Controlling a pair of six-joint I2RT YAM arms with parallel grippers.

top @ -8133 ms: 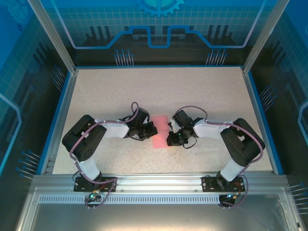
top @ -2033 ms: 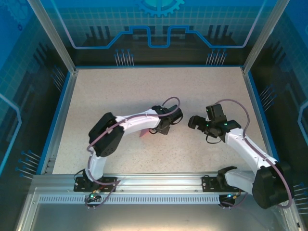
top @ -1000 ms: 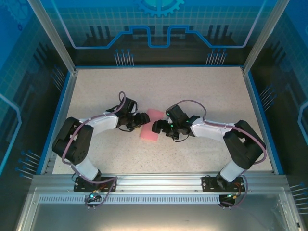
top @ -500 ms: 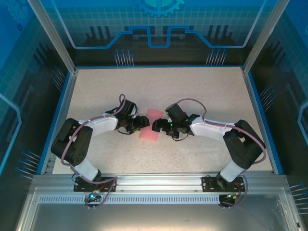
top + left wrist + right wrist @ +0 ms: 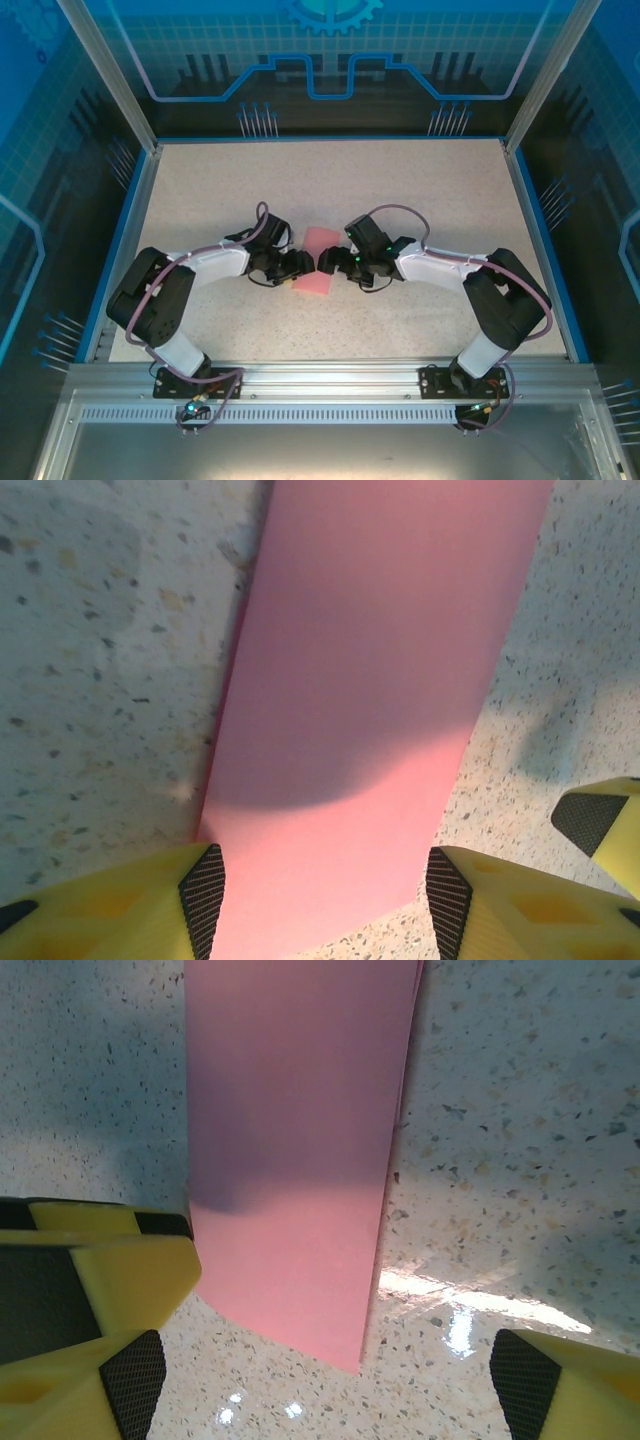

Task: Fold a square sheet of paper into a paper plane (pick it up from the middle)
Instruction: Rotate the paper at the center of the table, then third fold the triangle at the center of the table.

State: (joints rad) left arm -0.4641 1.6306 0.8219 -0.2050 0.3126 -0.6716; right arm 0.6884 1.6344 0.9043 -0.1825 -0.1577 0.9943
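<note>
Pink-red paper sheet, folded into narrow rectangle, flat at centre of speckled table. Left gripper open, jaws flanking sheet. Right gripper wide open, empty. Likely step: starting next fold. Next move: pinch one edge cleanly.

No readable text, label or number shows anywhere.

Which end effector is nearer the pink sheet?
Left, narrowly. The left end effector brackets both edges of the sheet; the right end effector has one finger beside it, the other well off.
</note>
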